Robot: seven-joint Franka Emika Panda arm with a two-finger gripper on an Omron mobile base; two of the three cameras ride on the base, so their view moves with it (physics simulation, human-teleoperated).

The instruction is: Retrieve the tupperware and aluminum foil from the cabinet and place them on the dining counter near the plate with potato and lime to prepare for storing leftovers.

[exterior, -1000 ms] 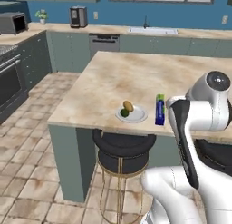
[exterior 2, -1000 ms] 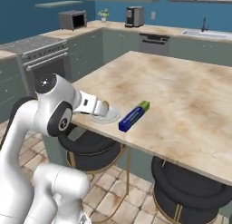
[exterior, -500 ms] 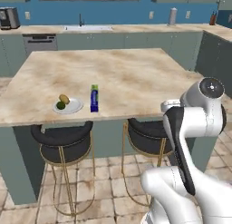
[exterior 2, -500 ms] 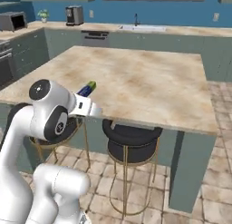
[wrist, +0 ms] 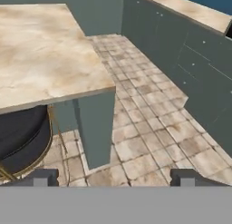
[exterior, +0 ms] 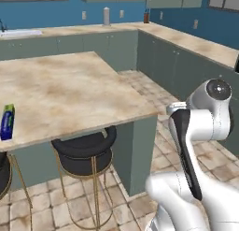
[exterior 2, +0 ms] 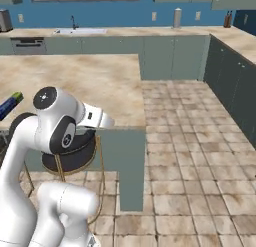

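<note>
Here — aluminum foil [exterior: 7,122] on dining counter [exterior: 70,90] — gripper [wrist: 115,177] agape.

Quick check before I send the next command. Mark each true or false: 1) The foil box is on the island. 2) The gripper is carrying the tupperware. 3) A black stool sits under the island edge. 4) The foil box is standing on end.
1) True: the aluminum foil lies on the dining counter.
2) False: the gripper is open and empty.
3) True: a black stool is tucked there.
4) False: it lies flat.
</note>
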